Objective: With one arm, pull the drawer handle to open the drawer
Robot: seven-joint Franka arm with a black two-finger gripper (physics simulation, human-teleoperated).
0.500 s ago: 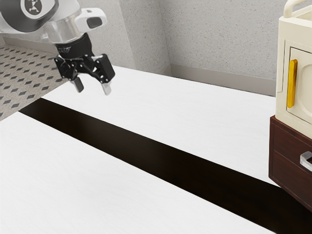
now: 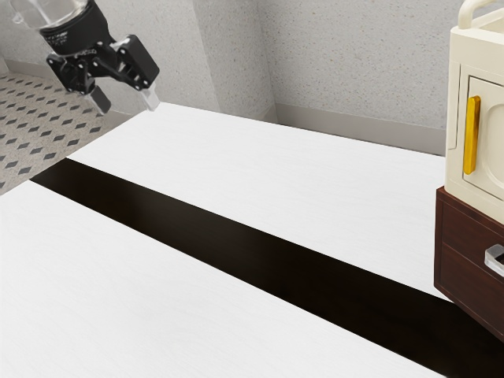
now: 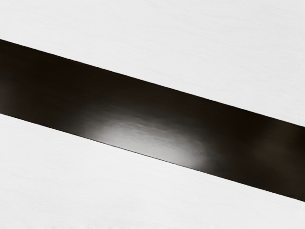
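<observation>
Exterior view: our black two-finger pincer (image 2: 126, 105), raised, its fingers set wide. Well apart from it, at the exterior view's right, we list one silver metal drawer handle (image 2: 490, 258) on a dark red-brown wooden drawer unit (image 2: 457, 244); above, equally clear of our pincer, one cream boxy cabinet (image 2: 472, 59) with an upright yellow handle (image 2: 472, 134). Wrist view: glossy black stripe (image 3: 62, 81), white tabletop (image 3: 190, 38).

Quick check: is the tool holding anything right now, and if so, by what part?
Nothing is held: the tool stands open and empty, well away from the drawer handle.
</observation>
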